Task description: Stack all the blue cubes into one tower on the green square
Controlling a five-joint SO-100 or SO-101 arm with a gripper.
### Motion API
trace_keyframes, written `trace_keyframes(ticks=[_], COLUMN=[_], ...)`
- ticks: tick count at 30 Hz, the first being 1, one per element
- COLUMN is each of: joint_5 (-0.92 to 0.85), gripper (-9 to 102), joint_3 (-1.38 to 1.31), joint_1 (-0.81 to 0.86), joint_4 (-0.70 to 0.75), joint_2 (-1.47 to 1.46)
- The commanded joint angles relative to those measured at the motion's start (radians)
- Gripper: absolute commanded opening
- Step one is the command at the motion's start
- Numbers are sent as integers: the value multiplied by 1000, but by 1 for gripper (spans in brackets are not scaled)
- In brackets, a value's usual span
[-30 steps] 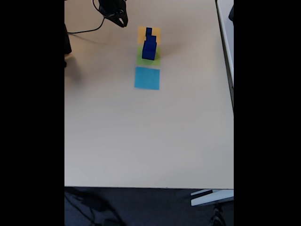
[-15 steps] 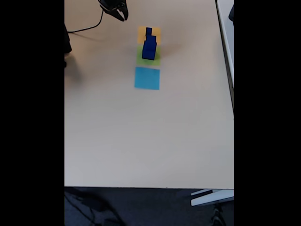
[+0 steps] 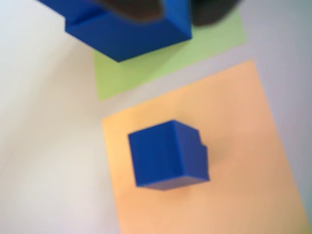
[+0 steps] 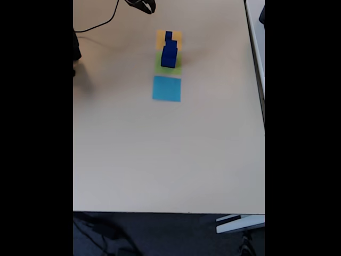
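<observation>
A pale beige bench point(image 4: 160, 154) carries three flat patches in a line. The green square point(image 4: 168, 65) is in the middle, with the orange-yellow square point(image 4: 176, 38) just beyond it and the light-blue square point(image 4: 167, 88) just before it. A blue cube point(image 3: 168, 156) sits on the orange-yellow square; stacked blue cubes point(image 4: 169, 55) stand on the green square. A black cable point(image 4: 98, 28) lies well left of it.

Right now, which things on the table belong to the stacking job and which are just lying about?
Part of the job:
blue cube tower on the green square
lone blue cube on the orange square
pincer, at the fixed view's top edge

Just lying about:
light-blue square
black cable
</observation>
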Motion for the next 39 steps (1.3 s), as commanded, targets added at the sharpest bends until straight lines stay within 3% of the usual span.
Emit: trace_keyframes(ticks=[1, 9, 13, 19, 29, 39], joint_5=[92, 531, 764, 977, 1137, 1154], gripper=[1, 1, 0, 0, 0, 0], joint_3=[-84, -150, -230, -261, -379, -360], joint_1=[-3, -8, -6, -6, 5, 21], joint_4=[-37, -32, 74, 183, 367, 371], joint_2=[-8, -74, -121, -152, -241, -252])
